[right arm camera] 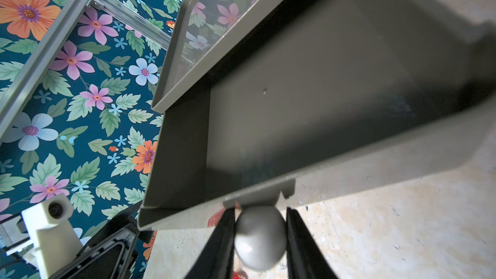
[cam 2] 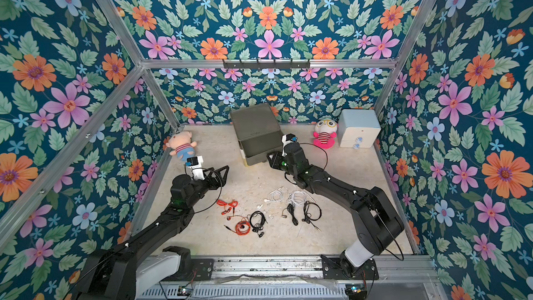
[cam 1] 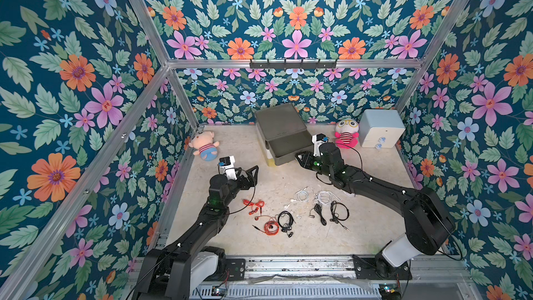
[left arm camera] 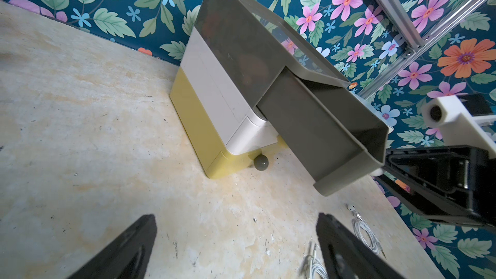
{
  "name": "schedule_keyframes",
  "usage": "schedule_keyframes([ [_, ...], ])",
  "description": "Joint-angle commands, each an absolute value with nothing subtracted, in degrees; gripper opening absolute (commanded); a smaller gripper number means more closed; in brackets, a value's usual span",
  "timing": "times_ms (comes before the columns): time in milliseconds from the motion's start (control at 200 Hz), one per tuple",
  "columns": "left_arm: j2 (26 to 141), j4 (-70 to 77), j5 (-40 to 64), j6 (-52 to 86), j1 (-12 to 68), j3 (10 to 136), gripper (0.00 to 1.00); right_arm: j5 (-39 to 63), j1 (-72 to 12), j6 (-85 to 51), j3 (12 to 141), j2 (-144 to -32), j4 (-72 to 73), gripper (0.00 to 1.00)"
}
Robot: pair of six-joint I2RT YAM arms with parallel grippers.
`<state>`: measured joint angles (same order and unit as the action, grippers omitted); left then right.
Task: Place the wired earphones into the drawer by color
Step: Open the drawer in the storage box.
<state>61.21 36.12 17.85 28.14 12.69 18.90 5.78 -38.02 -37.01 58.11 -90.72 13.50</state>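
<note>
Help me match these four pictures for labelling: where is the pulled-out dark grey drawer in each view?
In a top view: dark grey drawer, centre of frame, ahead of the right arm.
In a top view: same place, slightly further left.
Left wrist: jutting from the chest, beyond the open left claw; drawer.
Right wrist: fills the frame, its knob in the right claw.
Shared landmark: the chest's tray-like top.

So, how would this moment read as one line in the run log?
drawer: top grey tier open, nothing seen inside | right gripper: shut on knob | left gripper: open, empty | earphones: on table
</note>
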Motion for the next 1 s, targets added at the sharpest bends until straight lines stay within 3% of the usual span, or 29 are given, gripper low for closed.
schedule_keyframes([
  [0, 60.87, 37.01, 17.42, 27.38, 12.66, 18.81, 0.99, 4.24, -38.23, -37.69, 57.67, -90.53, 13.18, 0.26],
  [170, 60.69, 36.91, 17.06, 27.28, 12.66, 18.63, 0.99, 4.09, -38.54, -37.90, 57.14, -90.45, 13.21, 0.39],
  [375, 60.66, 36.58, 17.28, 26.99, 12.66, 18.72, 0.99, 3.48, -38.50, -37.68, 56.11, -88.33, 12.24, 0.69],
  [465, 59.35, 34.83, 17.04, 26.81, 12.74, 19.13, 0.99, 3.02, -38.56, -37.03, 54.95, -86.15, 11.50, 0.75],
  [770, 50.48, 16.05, 9.40, 29.62, 12.92, 21.61, 0.99, -3.01, -38.03, -30.81, 47.64, -73.56, 5.98, 0.85],
  [995, 49.83, 0.35, 7.11, 34.20, 13.70, 24.86, 0.99, -4.31, -31.84, -26.59, 36.82, -61.08, 6.45, 0.90],
])
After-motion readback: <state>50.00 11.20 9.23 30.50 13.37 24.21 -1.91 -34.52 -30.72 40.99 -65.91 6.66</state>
